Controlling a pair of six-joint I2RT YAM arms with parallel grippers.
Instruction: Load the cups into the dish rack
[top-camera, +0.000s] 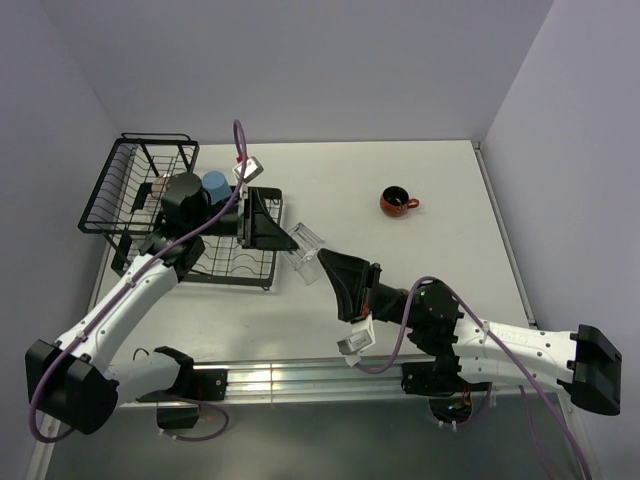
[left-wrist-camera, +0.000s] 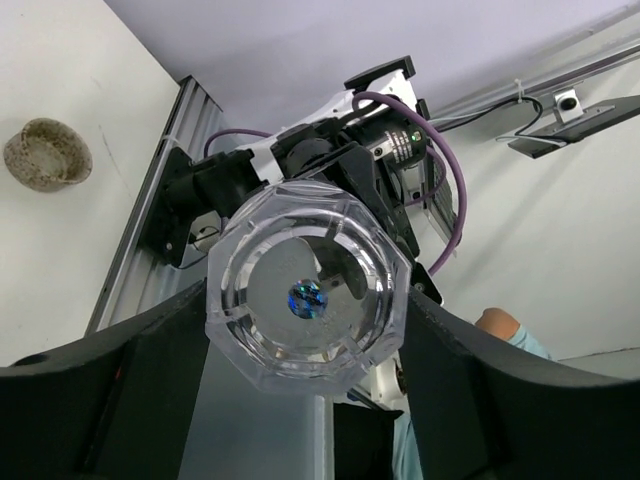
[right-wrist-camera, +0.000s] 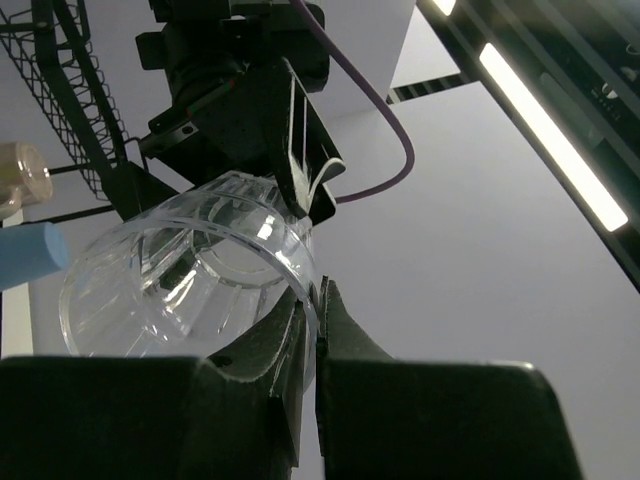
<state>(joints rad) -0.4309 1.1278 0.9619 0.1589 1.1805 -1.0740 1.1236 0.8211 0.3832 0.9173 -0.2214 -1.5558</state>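
Note:
A clear glass (top-camera: 308, 250) hangs in the air between my two grippers, just right of the dish rack (top-camera: 125, 205). My right gripper (top-camera: 326, 264) is shut on its rim, one finger inside and one outside, as the right wrist view (right-wrist-camera: 318, 300) shows. My left gripper (top-camera: 293, 241) is round the glass's base (left-wrist-camera: 305, 295), with its fingers (left-wrist-camera: 150, 350) still closing. A blue tumbler (top-camera: 214, 183) stands in the rack. A dark brown-orange cup (top-camera: 397, 202) sits on the table at the right.
The rack's taller basket (top-camera: 150, 160) is at the far left; the flat tray (top-camera: 235, 262) lies under the left arm. A low brownish cup (left-wrist-camera: 45, 153) rests on the table. A cream mug (right-wrist-camera: 18, 175) and the blue tumbler (right-wrist-camera: 28, 255) show beside the rack wires (right-wrist-camera: 70, 90).

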